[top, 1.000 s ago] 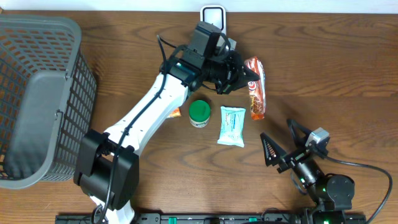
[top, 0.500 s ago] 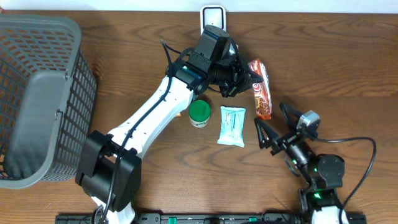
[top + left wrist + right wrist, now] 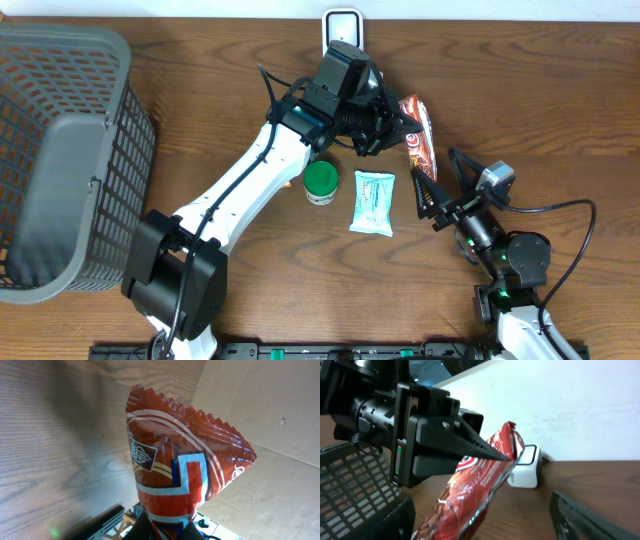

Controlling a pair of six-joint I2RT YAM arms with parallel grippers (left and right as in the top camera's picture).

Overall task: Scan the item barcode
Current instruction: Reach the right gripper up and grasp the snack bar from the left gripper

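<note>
The left claw (image 3: 393, 125) is clamped shut on the red packet (image 3: 421, 150); the right wrist view shows its tips biting. The right claw (image 3: 430, 192) stands open around the packet's 6 o'clock end. There is one packet, at 5 o'clock from the one scanner (image 3: 343, 25), plus one jar (image 3: 321, 182) and one pouch (image 3: 373, 202). The packet's long axis runs 12 to 6.

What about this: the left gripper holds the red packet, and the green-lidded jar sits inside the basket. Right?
Not quite. The left gripper holds the red packet, but the green-lidded jar sits on the table, outside the basket, as the overhead view shows.
</note>
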